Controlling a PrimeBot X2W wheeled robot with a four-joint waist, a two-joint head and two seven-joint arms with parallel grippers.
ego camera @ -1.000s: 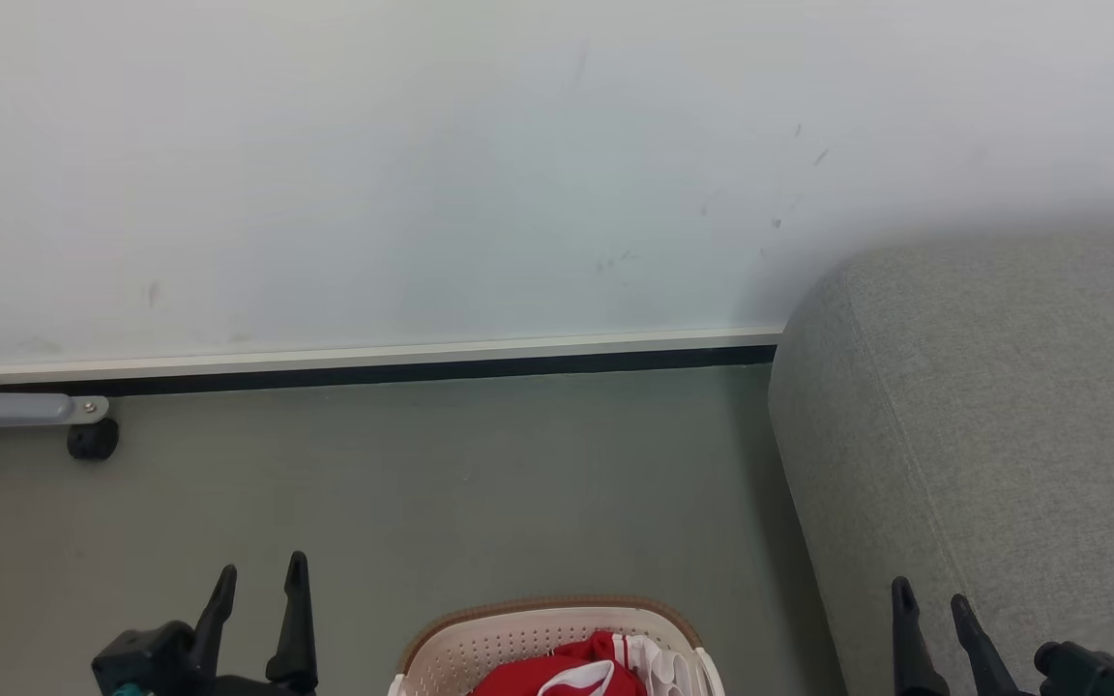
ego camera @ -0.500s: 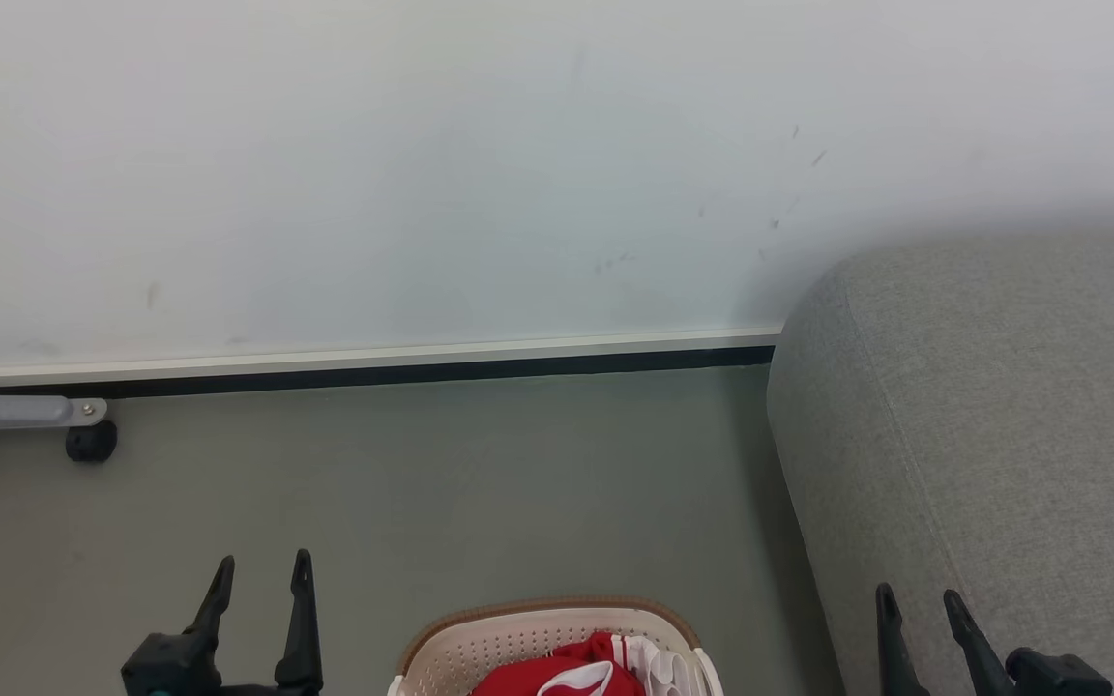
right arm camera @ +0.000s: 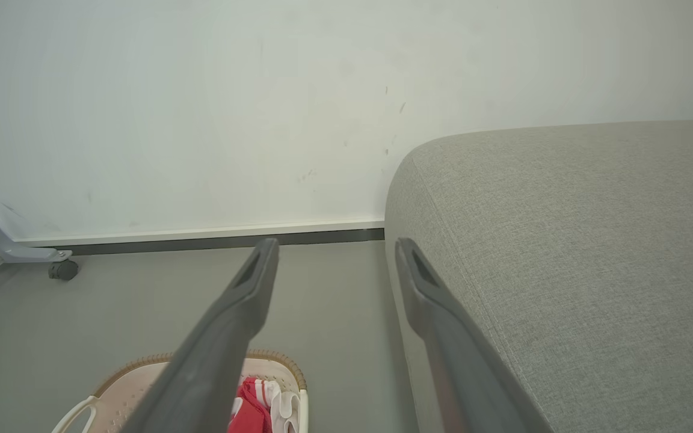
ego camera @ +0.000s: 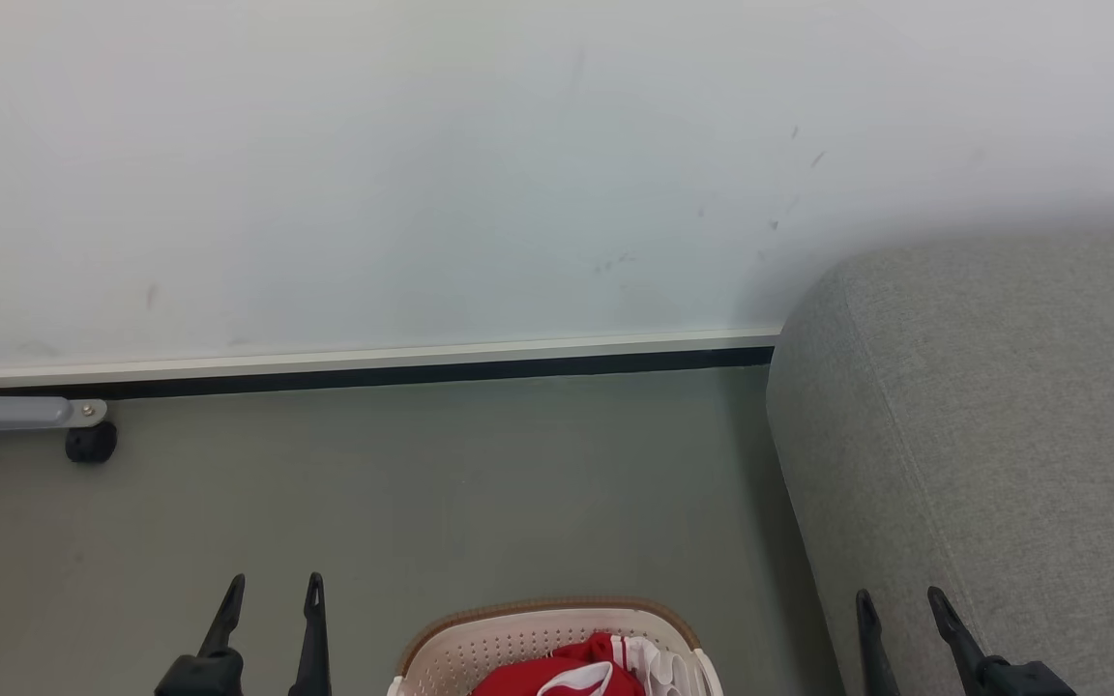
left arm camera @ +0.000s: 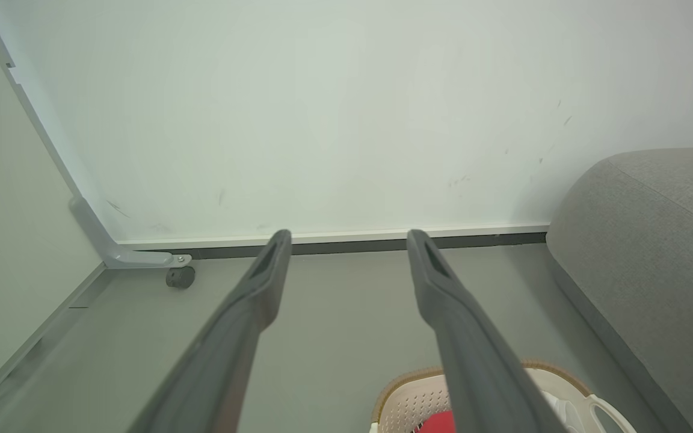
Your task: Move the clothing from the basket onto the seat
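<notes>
The basket (ego camera: 547, 607) is sitting on the grey floor (ego camera: 422, 483) at the near edge of the head view, between the two grippers. The clothing (ego camera: 565, 675) is lying inside it as a red bundle with white trim showing at its right. The seat (ego camera: 1002, 435) is standing just right of the basket. The left gripper (ego camera: 274, 584) is hovering to the near left of the basket, jaws standing apart with nothing between them. The right gripper (ego camera: 899, 595) is hovering to the near right, showing against the seat's rounded side, jaws likewise apart and empty. In my judgement no garment is being handled yet and the whole transfer is outstanding. Risks are as follows. Most of the basket is lying below the head view's edge, so a reach from this posture would be going in half-blind. It could strike the woven rim or hook a finger in the perforated wall, tipping the light basket. A shallow pinch could lift one garment only, or drag a trailing one over the rim onto the floor. The right arm is working close to the seat's side and could brush it on the swing across.
</notes>
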